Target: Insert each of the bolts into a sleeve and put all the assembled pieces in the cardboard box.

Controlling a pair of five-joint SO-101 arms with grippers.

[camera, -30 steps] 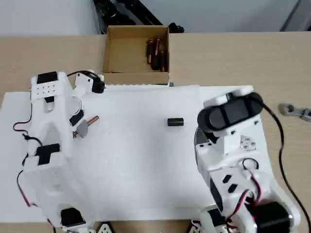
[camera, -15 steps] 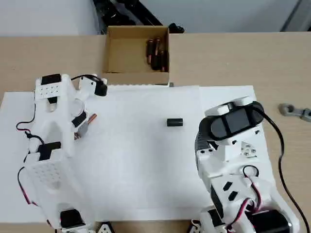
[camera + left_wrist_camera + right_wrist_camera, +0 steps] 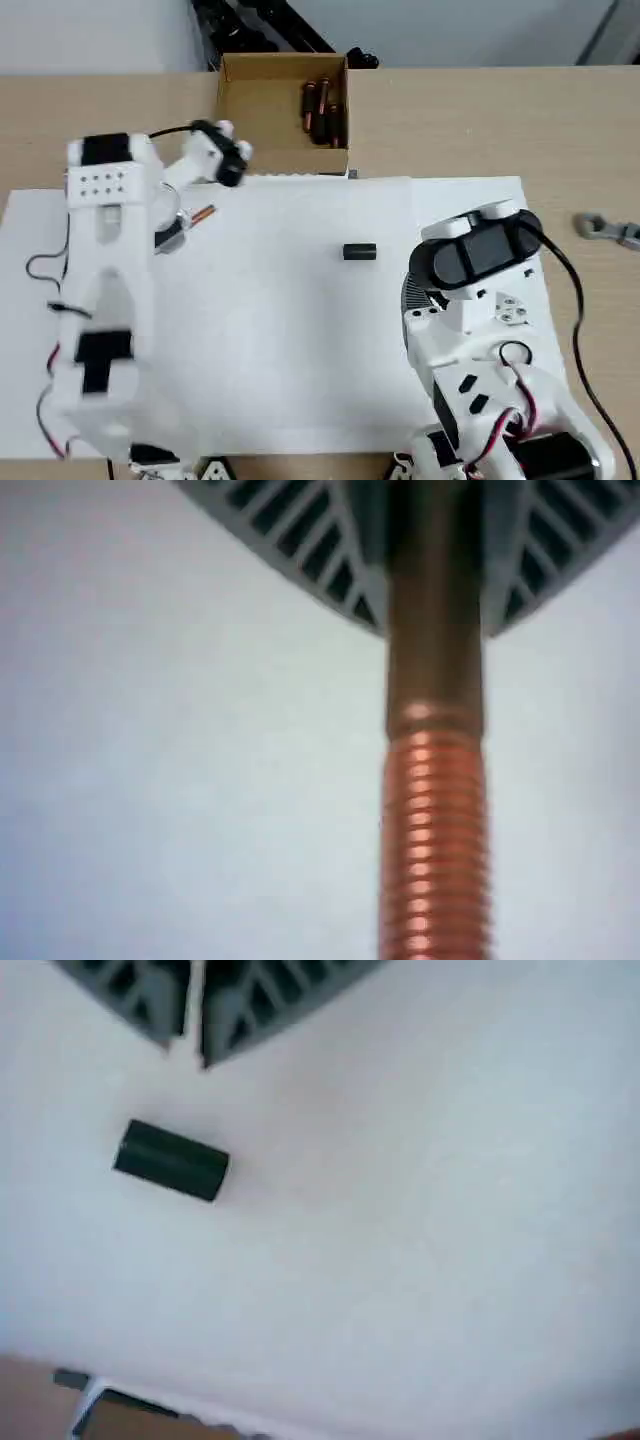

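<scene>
While what looked like several finished assembled pieces already lay in the cardboard box, which stood on the tabletop at about eleven o'clock beyond the white sheet, the task seemed well along but not done. One bolt and one black sleeve were outside the box and well apart from each other, so by my reading one insertion and one drop-off remained. At the nine o'clock side of the sheet the left arm stretched up from the seven o'clock edge, its wrist turned toward two o'clock. The left gripper was closed on the bolt above the sheet at roughly ten o'clock. In the left wrist view its grey fingers pressed on either side of the smooth shank, and the threaded end stuck out free beyond them. Near the middle of the sheet, a little toward one o'clock, the sleeve lay on its side at about three o'clock from the bolt. At four o'clock the right arm sat folded over the sheet's edge. The right gripper hung above the sheet with its fingers drawn almost together, only a thin slit between them and nothing held, and the sleeve lay near their tips.
</scene>
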